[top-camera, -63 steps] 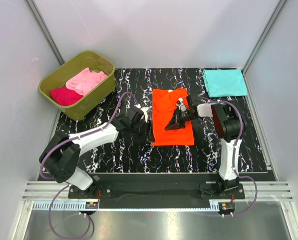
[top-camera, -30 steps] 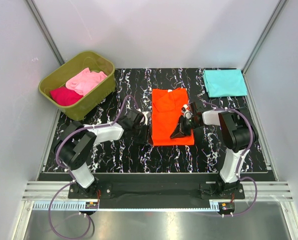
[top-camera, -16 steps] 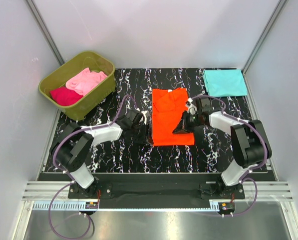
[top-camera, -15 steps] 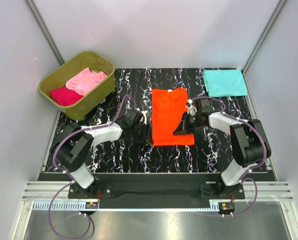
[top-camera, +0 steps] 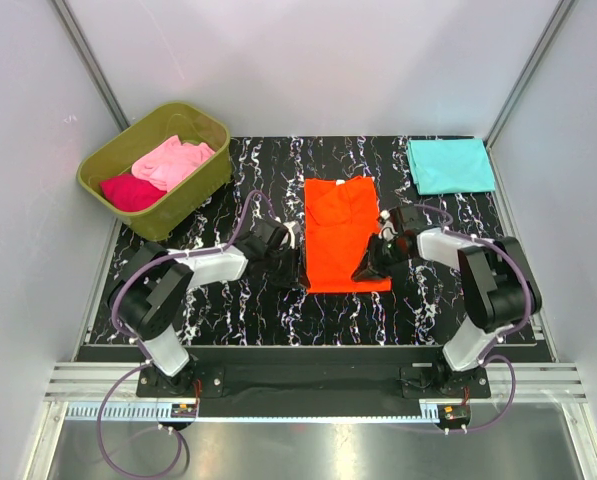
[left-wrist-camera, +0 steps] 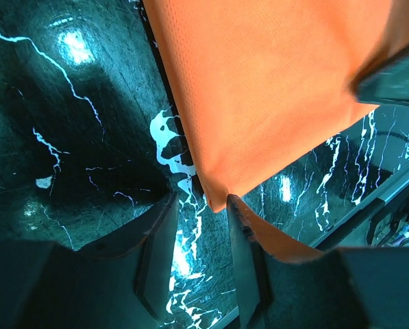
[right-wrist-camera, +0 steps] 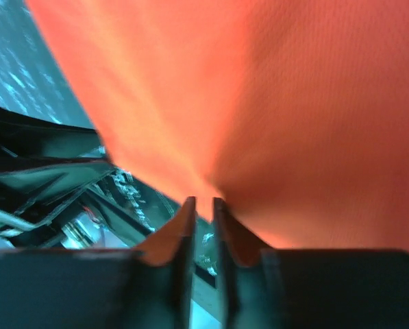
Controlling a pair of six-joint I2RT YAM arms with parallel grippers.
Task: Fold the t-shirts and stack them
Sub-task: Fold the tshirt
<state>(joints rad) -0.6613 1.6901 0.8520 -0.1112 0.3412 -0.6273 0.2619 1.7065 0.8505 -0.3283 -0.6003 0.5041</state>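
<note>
The orange t-shirt (top-camera: 340,230) is lying folded into a tall rectangle in the middle of the black marbled table (top-camera: 228,320), with its long sides running from the near edge toward the far edge. Both arms are reaching in low at its near end.

The left gripper (top-camera: 294,268) is sitting right at the shirt's near-left corner. On its wrist camera the jaws are standing spread, tips down by the marble. The pointed corner of the orange cloth (left-wrist-camera: 216,195) is poking into the gap between them, and nothing is being squeezed there.

On the other side, the right gripper (top-camera: 369,266) is reaching in over the middle of the shirt's near end, well in from the right edge. Its wrist camera is filling with blurred orange. The jaws are showing only a narrow slit between them, and the fabric is gathering to a pucker right at their tips. Whether a nip of cloth is caught there I cannot tell, as the picture is too soft.

The teal t-shirt (top-camera: 450,165) is lying folded flat in the far-right corner of the table, well apart from the arms. At the far-left corner the olive-green tub (top-camera: 183,210) is holding two crumpled shirts that are touching each other. The pink t-shirt (top-camera: 173,160) is lying toward its far end and the magenta t-shirt (top-camera: 130,192) toward its near-left end.
</note>
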